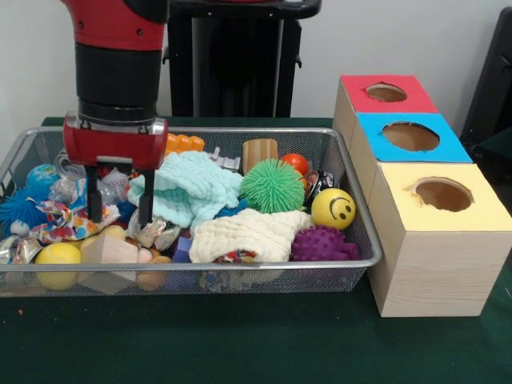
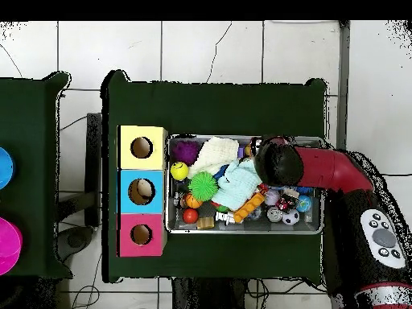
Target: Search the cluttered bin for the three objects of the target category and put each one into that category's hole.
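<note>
Currently gripper [image 1: 120,214] open, lowered into left part of wire bin [image 1: 364,240], holding nothing.
Target category not stated; candidates under the fingers are crinkly wrapped bits [image 1: 152,232] beside mint cloth [image 1: 188,186] — light, soft, slippery I'd guess, pinch mid-body. Front view shows the finger gap and clutter; overhead hides both under the arm but shows all three box holes [image 2: 142,191] beside bin.

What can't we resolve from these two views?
- Bin contents beneath the mint cloth and cream cloth: covered in both views.
- Items under the claw: overhead, the arm covers that end of the bin.
- Inside the box holes, e.g. the yellow box: front view shows only the inner walls.
- Small toys along the bin's edge: too small to identify overhead.
</note>
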You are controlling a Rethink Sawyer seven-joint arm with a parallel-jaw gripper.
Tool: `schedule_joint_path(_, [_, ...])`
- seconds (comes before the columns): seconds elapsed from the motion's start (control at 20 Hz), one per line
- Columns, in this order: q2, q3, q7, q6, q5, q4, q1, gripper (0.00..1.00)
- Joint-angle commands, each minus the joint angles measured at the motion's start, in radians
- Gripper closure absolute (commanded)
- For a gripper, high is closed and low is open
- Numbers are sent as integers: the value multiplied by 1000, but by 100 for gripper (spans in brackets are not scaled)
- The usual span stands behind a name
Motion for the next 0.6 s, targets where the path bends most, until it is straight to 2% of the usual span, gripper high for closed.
schedule_joint_path(0.05, [80, -107, 107, -60, -101, -40, 43, 0])
schedule_joint_path(0.35, [107, -135, 103, -85, -100, -61, 43, 0])
schedule_joint_path(0.6, [100, -145, 96, -91, -90, -45, 40, 0])
